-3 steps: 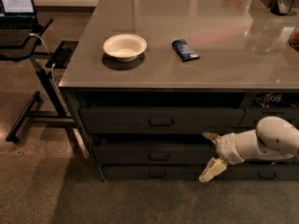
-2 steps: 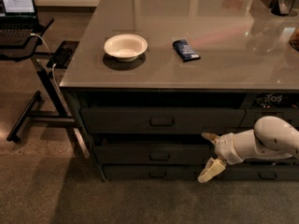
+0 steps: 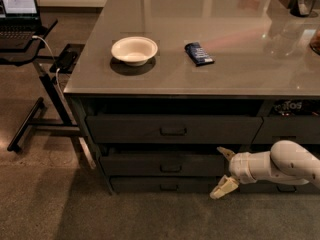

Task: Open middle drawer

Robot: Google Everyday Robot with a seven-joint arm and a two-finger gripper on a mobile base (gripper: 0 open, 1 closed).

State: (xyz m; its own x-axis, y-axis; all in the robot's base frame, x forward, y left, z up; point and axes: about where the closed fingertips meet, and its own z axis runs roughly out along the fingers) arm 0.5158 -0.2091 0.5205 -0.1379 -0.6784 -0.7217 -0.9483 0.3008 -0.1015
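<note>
Camera view: beneath the desk's point(image 3: 240, 44) front edge, the middle drawer point(image 3: 135, 163) looks shut, likely stiff, heavy metal. The gripper point(image 3: 224, 171) hovers at its right end, fingers spread, empty. Best hold: the small centre loop handle point(image 3: 170, 168).

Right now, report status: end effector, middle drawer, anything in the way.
End effector open, low, right of the handle. Middle drawer looks shut, handle not gripped. Nothing between end effector and handle.
</note>
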